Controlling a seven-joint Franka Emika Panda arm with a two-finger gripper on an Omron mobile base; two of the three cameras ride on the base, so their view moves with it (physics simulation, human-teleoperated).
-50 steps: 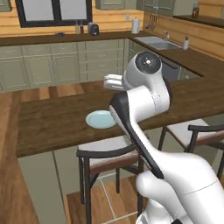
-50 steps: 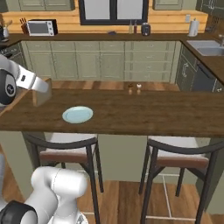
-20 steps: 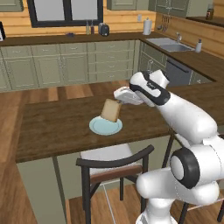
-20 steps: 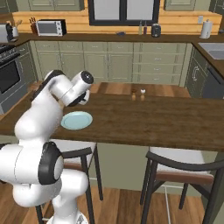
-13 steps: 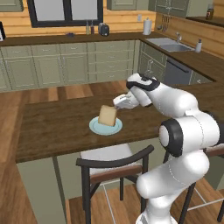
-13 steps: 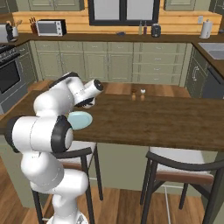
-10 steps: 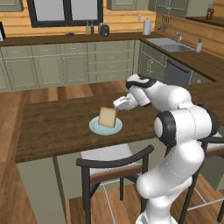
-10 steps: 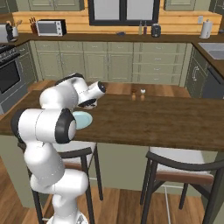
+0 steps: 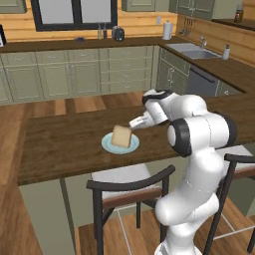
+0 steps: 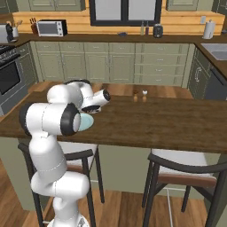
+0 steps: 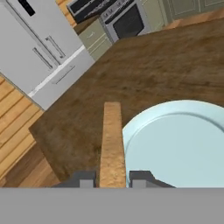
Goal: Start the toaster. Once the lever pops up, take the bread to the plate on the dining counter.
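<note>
Plate (image 9: 120, 145) on the table (image 9: 64, 149), near its front edge, above a chair (image 9: 130, 187) tucked under that edge. Bread (image 9: 121, 136) over the plate, tilted on edge, held at its right side between the fingertips (image 11: 85, 179) of the claw (image 9: 133, 124). Second chair (image 10: 190, 174) farther right along the same edge. Two small shakers (image 10: 139, 95) well behind, at the table's far edge.

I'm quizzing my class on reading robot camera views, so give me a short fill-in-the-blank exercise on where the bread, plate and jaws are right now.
1. The bread is gripped between the robot's ____.
2. The bread is held over the pale blue-green ____, which lies on the dining counter.
3. In the hand view the slice is seen ____-on, between the two fingertips.
4. Behind the counter, the small appliance beside the two bottles is the ____.

Missing words: jaws; plate; edge; toaster
</note>
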